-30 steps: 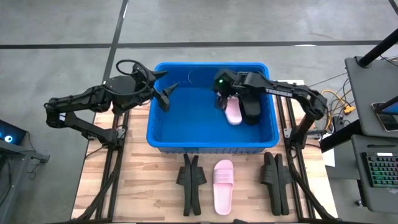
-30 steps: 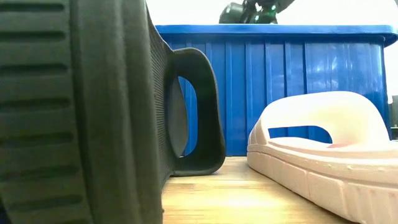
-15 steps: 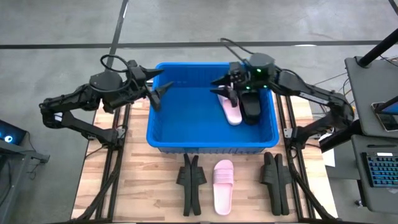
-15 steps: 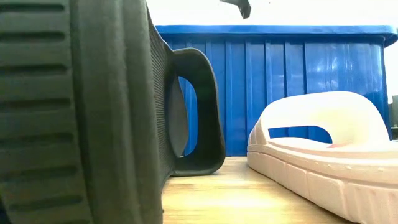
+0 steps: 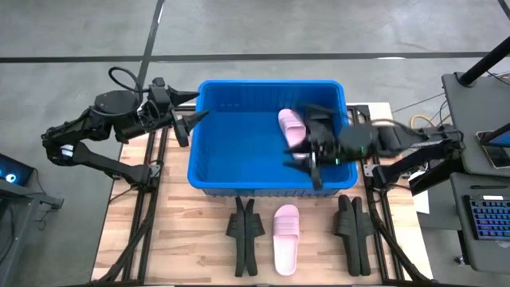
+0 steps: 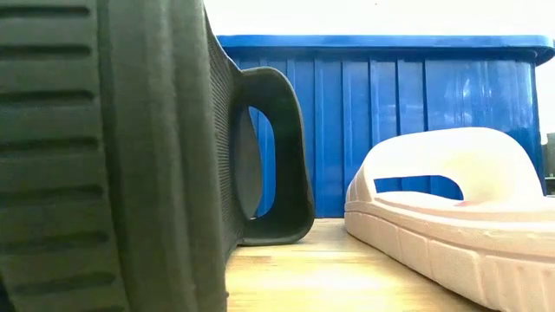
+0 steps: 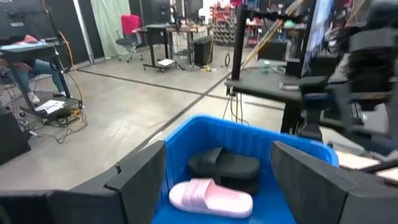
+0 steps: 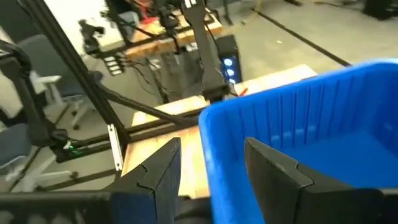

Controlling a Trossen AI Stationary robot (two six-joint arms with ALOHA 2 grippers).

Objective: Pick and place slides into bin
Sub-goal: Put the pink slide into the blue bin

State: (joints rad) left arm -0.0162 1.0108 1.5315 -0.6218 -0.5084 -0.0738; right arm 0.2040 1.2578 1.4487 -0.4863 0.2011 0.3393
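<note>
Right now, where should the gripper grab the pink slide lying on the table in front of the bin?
Take the pink slide across its wide strap, coming straight down from above. It lies flat, sole down, between the two black pairs, with its arched strap standing clear of the footbed.

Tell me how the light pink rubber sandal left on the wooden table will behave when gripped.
The light pink rubber sandal lies flat on its sole, so it probably won't roll or tip. Its thick sole and wide arched strap hold their shape, suggesting springy rather than floppy. It looks like foam rubber, so it is likely light; the matte surface should resist slipping.
</note>
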